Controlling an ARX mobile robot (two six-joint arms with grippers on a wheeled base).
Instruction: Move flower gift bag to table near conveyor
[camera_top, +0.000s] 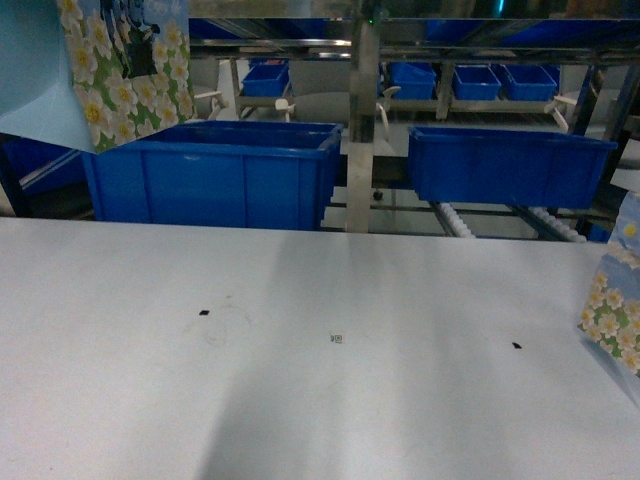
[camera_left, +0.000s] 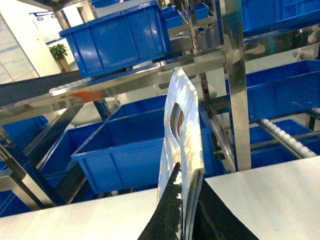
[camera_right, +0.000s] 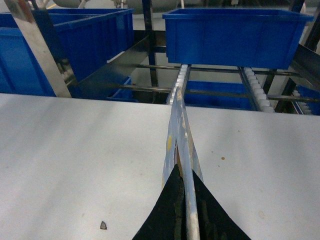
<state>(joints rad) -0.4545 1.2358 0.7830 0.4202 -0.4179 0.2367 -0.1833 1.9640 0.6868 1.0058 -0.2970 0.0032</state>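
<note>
Gripping flower bags: L jaws (camera_left: 184, 210) bag (camera_left: 182, 145) aloft, R jaws (camera_right: 187, 210) bag (camera_right: 179, 135) over table (camera_top: 300, 400).

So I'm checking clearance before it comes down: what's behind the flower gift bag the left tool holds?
Behind the flower gift bag in the left tool: blue bins on the steel conveyor. What lies directly behind it is covered.

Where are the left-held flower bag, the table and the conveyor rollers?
flower gift bag (camera_left: 186, 135): left wrist view, edge below the handle cutout.
table (camera_top: 330, 400): head view, bare white top.
conveyor (camera_right: 255, 90): right wrist view, white roller row.
</note>
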